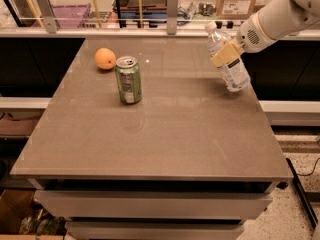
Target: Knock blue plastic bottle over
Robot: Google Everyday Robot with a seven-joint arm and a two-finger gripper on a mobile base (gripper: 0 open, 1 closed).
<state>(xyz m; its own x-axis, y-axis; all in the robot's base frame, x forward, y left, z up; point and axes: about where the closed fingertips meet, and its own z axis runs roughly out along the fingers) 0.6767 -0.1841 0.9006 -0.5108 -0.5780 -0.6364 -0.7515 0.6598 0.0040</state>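
Carrying is under way: the gripper (225, 55) holds the middle of the blue plastic bottle (235, 75), which leans at the table's (165, 134) far right (jaws closed around it), so the next move calls for keeping hold of it as it is moved.

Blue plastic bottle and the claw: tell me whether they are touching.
Touching. The camera view shows the claw closed around the tilted blue plastic bottle below its neck, at the far right of the table, with no gap.
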